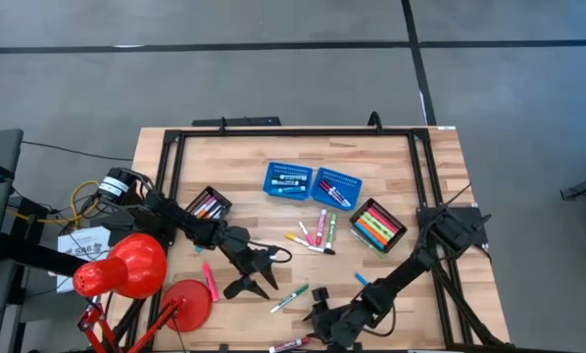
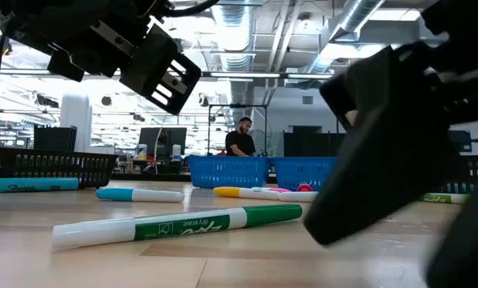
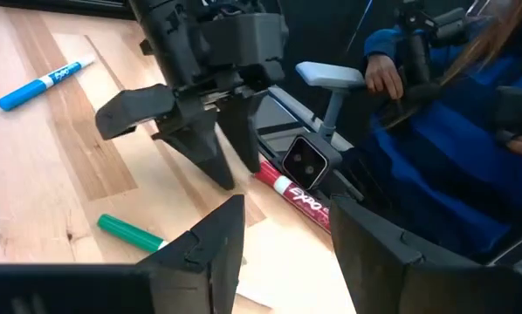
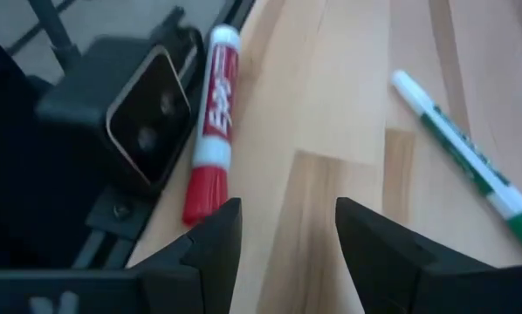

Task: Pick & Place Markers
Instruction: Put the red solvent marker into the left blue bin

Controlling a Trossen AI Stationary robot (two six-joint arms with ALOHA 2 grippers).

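— Markers: where are they found?
— The red marker [image 4: 212, 122] is seen at the desk [image 1: 391, 167] edge. The right end effector [image 4: 283, 240] is held open, empty, above it. A drop and squeeze are needed.

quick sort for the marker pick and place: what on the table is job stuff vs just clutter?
Job:
- loose markers mid-table
- green marker and red marker near the front edge
- pink marker
- left gripper, open, empty
- right gripper, open, empty
- blue baskets and black trays holding markers

Lying about:
- red lamp
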